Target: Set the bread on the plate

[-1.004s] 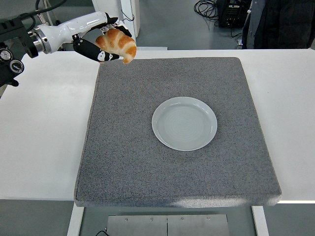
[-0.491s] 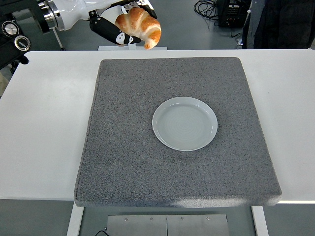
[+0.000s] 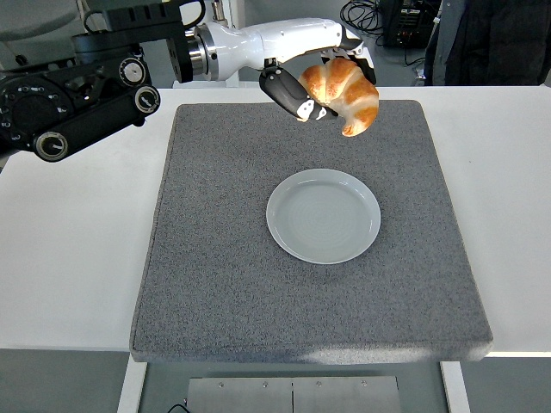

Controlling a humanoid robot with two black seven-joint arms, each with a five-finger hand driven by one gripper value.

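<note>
Your left arm (image 3: 103,95) reaches in from the left edge and stretches across the far side of the table (image 3: 77,232), its white forearm (image 3: 267,39) running almost level toward the right. At its end the left robot hand (image 3: 318,82) curls its fingers (image 3: 288,93) around the bread (image 3: 344,90), a golden croissant. You can see the dark fingers wrapping it from the left and from behind, so the grasp is closed on it. The bread hangs in the air over the far part of the grey mat (image 3: 224,258), one tip pointing down and to the right. It is clear of the mat and touches nothing but the hand. The plate (image 3: 323,215) lies flat near the mat's middle, nearer to you than the bread and apart from it. A dark jacket hangs beyond the table at the top right.
</note>
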